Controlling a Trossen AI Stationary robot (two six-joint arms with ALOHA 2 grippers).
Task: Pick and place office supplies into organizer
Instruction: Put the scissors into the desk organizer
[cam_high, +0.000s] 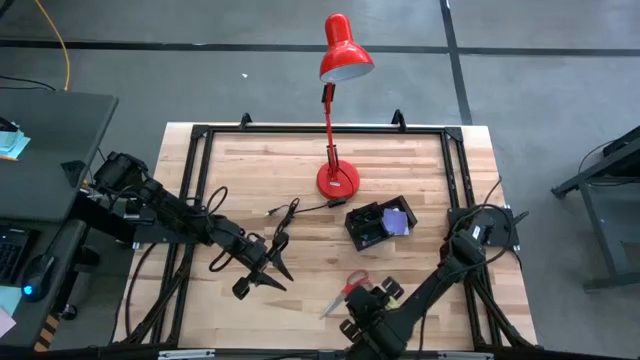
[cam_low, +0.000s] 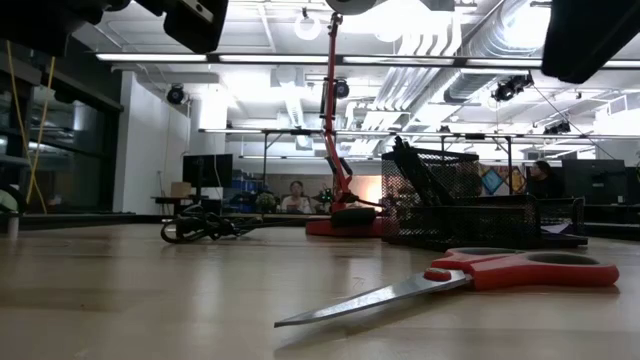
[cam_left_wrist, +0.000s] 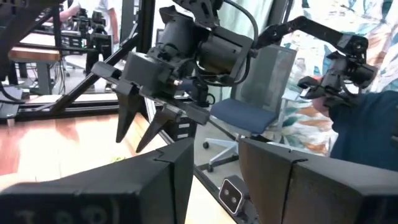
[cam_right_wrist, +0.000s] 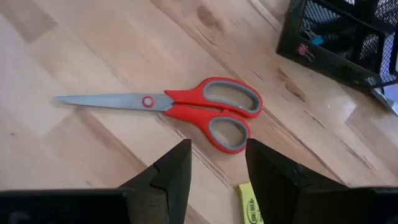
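Observation:
The red-handled scissors (cam_right_wrist: 205, 109) lie flat on the wooden table (cam_high: 300, 240), also seen in the high view as scissors (cam_high: 345, 292) and low view as scissors (cam_low: 480, 272). My right gripper (cam_right_wrist: 217, 155) hovers open just on the near side of their handles, touching nothing. A small yellow-green piece (cam_right_wrist: 249, 202) lies on the wood under it. The black mesh organizer (cam_high: 378, 225) stands farther back, with a purple pad (cam_high: 399, 220) in it. My left gripper (cam_high: 266, 280) waits open above the table, left of the scissors.
A red desk lamp stands on its round base (cam_high: 338, 181) behind the organizer, its head (cam_high: 345, 50) past the far edge. A thin black coiled cable (cam_high: 285, 212) lies left of the base. Bare wood stretches between the scissors and the organizer (cam_right_wrist: 348, 37).

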